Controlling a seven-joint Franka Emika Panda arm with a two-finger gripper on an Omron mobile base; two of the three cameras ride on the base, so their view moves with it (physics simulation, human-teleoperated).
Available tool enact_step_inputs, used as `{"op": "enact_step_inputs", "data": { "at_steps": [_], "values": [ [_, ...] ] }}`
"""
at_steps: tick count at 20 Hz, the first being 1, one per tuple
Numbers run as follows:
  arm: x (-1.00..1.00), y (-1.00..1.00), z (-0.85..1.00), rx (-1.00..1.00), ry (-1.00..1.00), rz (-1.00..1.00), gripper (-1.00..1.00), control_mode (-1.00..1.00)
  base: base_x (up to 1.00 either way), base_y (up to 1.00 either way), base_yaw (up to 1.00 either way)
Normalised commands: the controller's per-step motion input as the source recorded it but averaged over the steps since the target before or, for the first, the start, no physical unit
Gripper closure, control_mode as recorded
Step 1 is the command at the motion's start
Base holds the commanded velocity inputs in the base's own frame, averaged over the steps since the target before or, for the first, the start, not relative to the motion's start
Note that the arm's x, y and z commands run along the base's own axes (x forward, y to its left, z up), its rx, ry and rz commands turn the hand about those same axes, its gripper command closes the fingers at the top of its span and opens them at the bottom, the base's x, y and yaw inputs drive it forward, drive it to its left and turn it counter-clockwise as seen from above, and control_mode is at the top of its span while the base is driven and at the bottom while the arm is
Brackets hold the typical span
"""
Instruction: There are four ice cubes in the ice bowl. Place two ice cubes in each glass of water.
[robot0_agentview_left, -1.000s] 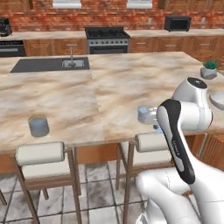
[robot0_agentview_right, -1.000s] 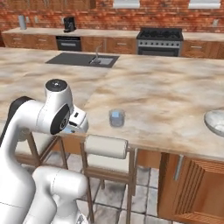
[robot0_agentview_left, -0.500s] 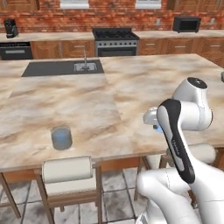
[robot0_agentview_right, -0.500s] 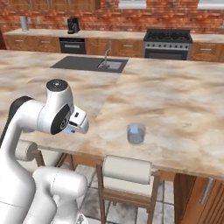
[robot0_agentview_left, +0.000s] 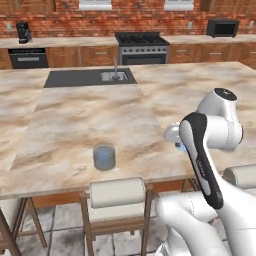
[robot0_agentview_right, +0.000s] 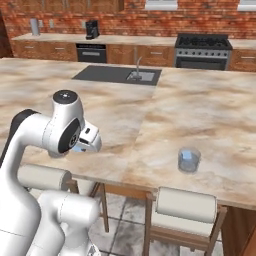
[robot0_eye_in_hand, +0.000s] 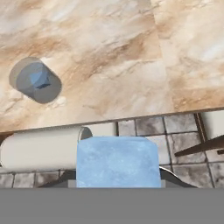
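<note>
Hand view: an ice cube (robot0_eye_in_hand: 117, 161) sits large at the bottom, apparently clamped between the fingers, whose tips are hidden behind it, so the gripper (robot0_eye_in_hand: 117, 181) is part-closed on it. A glass (robot0_eye_in_hand: 35, 81) stands on the marble counter (robot0_eye_in_hand: 131, 57) near its edge, holding what looks like one cube already. Below the edge is a stool (robot0_eye_in_hand: 41, 151).

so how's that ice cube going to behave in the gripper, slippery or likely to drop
Probably slippery: the ice cube looks smooth, glossy and translucent, with flat faces that give little bite. It seems rigid and light for its size, so a gentle squeeze should hold it. Released over the glass of water, which already holds a cube, it would likely drop straight rather than roll.
</note>
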Motion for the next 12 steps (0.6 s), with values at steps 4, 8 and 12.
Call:
{"op": "enact_step_inputs", "data": {
  "at_steps": [4,8,12],
  "values": [
    [0.00,0.00,0.00,0.00,0.00,0.00,1.00,1.00,0.34,0.50,0.01],
    [0.06,0.09,0.06,-0.01,0.00,0.01,1.00,-1.00,0.22,0.33,0.01],
    [0.23,0.33,0.25,-0.04,0.02,0.04,1.00,-1.00,0.00,0.00,0.00]
  ]
}}
